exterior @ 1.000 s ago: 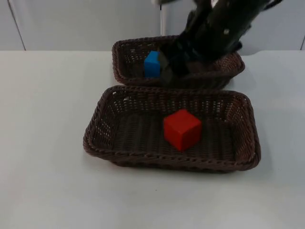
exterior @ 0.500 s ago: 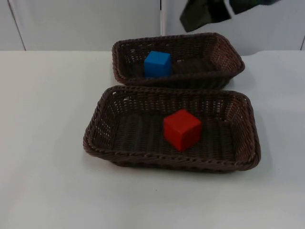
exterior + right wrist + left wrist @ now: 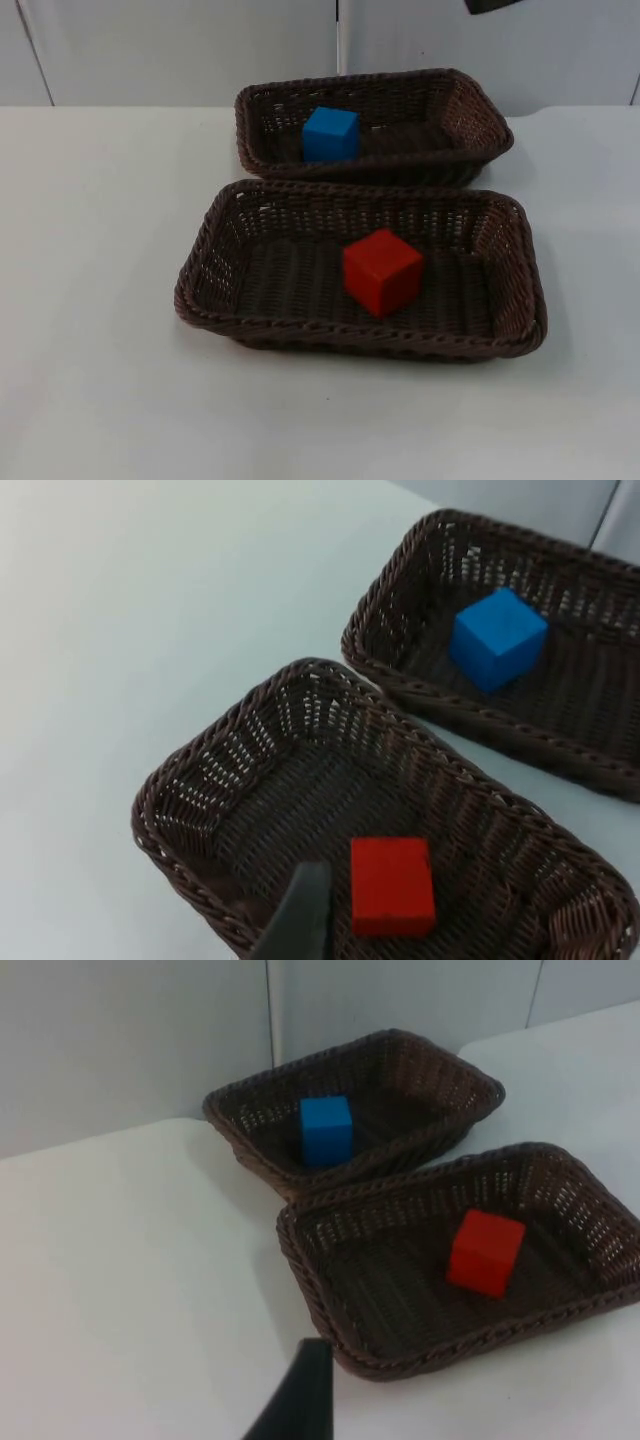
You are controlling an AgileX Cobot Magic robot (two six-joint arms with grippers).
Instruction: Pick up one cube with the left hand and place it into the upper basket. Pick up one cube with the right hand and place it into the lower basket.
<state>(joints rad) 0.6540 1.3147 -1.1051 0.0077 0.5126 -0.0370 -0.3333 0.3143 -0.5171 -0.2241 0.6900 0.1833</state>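
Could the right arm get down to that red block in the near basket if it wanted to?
Probably yes. The red block sits alone in the open-topped near basket, nothing over it or touching it, and the right wrist view looks down on it at a slant.

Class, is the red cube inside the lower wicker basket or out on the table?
Inside. The red cube rests on the floor of the lower brown wicker basket, with the woven rim all around it.

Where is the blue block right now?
The blue cube sits inside the upper basket, toward its left end in the top view. The red cube lies apart from it in the lower basket.
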